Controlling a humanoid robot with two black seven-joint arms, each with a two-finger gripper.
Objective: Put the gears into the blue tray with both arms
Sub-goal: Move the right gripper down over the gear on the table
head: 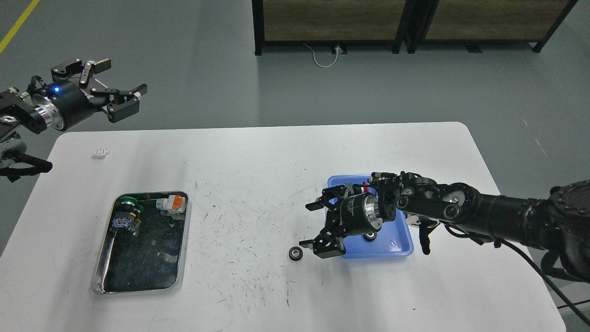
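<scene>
One black gear (295,253) lies on the white table just left of the blue tray (396,246). A second gear (368,237) shows partly inside the tray, under my right wrist. My right gripper (309,225) reaches leftward over the tray's left edge, open, its lower fingertip close to the loose gear and nothing between its fingers. My left gripper (120,85) hangs open and empty, high beyond the table's far left corner.
A shiny steel tray (179,258) at the front left holds push-button switches (125,222) with coloured caps and an orange-capped part (171,204). A small white object (100,153) lies near the far left corner. Scuff marks cover the table's middle.
</scene>
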